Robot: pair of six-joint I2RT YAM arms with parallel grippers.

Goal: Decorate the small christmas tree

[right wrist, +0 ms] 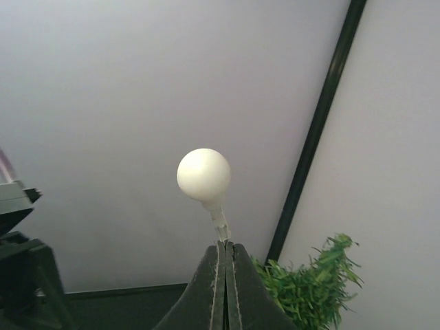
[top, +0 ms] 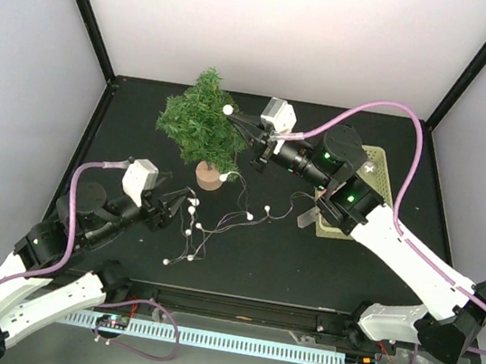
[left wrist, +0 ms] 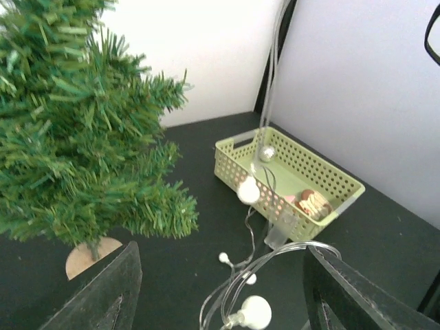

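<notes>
The small christmas tree [top: 202, 126] stands on its wood disc base [top: 209, 175] at the back middle of the table. My right gripper [top: 233, 117] is at the tree's upper right side, shut on the stem of a white bulb [top: 228, 109] of the light string. In the right wrist view the bulb [right wrist: 203, 174] sticks up from the closed fingertips [right wrist: 225, 251], with the tree [right wrist: 309, 289] low right. The rest of the light string [top: 218, 224] trails over the table. My left gripper [top: 181, 209] is open, and wire loops and a bulb [left wrist: 256, 313] lie between its fingers [left wrist: 103, 295].
A pale green lattice basket [top: 376, 170] sits at the right, mostly under the right arm. In the left wrist view the basket [left wrist: 234, 161] holds a silver ball [left wrist: 267, 152] and a brown and pink ornament [left wrist: 313, 203]. A clear plastic piece [left wrist: 278, 235] lies by it.
</notes>
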